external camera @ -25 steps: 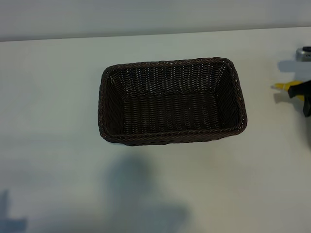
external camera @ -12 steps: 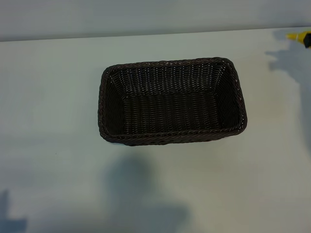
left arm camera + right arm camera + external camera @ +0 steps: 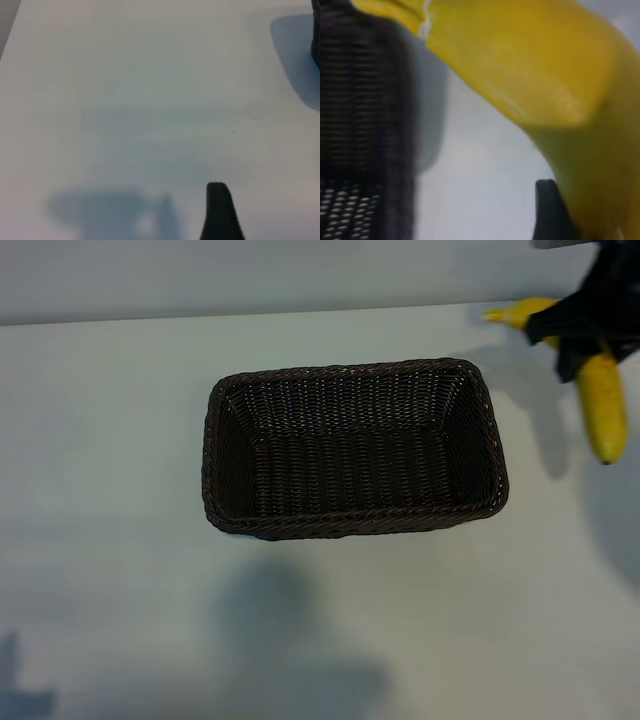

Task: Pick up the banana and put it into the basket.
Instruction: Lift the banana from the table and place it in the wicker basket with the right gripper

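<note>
The dark brown wicker basket [image 3: 352, 448] sits empty in the middle of the white table. To its right, my right gripper [image 3: 583, 322] hangs above the table, shut on the yellow banana [image 3: 603, 405]. The banana's long end points down toward the table's right side, and its stem tip sticks out toward the far edge. In the right wrist view the banana [image 3: 545, 85] fills the frame, one dark finger [image 3: 548, 207] lies against it, and the basket's rim [image 3: 365, 115] is close beside it. The left gripper shows one finger [image 3: 220, 212] over bare table, holding nothing.
The table's far edge [image 3: 300, 315] runs behind the basket. The basket's corner [image 3: 316, 45] shows at the margin of the left wrist view. Shadows of the arms fall on the table in front of the basket [image 3: 290, 640].
The right gripper has come in from the right edge with the banana and risen. Earlier only the banana's tip showed; most of the fruit now hangs to the basket's right.
</note>
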Motion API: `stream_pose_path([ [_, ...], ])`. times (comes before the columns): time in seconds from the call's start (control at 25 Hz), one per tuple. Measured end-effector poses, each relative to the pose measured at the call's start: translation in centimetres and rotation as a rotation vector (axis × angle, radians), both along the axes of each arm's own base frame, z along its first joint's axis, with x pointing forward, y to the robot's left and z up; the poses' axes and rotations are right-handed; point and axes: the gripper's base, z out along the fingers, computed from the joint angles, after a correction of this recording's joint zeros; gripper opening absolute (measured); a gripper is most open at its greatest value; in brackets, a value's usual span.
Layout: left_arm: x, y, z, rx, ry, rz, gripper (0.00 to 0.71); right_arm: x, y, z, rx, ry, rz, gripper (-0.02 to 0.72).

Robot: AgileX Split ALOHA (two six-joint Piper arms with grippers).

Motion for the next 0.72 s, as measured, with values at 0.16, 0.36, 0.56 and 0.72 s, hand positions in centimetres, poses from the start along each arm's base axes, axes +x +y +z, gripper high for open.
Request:
stream_pose_path([
  [0.16, 0.0, 0.0, 0.0, 0.0, 0.0, 0.0, 0.496, -1.0, 4.1, 0.0, 0.004, -0.02, 0.113, 0.414],
  [0.36, 0.0, 0.0, 0.0, 0.0, 0.0, 0.0, 0.496, -2.3, 8.4, 0.1, 0.017, -0.059, 0.229, 0.414],
  [0.56, 0.0, 0.0, 0.0, 0.0, 0.0, 0.0, 0.496, -3.4, 11.8, 0.3, 0.018, -0.133, 0.428, 0.414],
  [0.72, 0.0, 0.0, 0.0, 0.0, 0.0, 0.0, 0.496, -4.3, 14.2, 0.4, -0.015, -0.232, 0.732, 0.414],
])
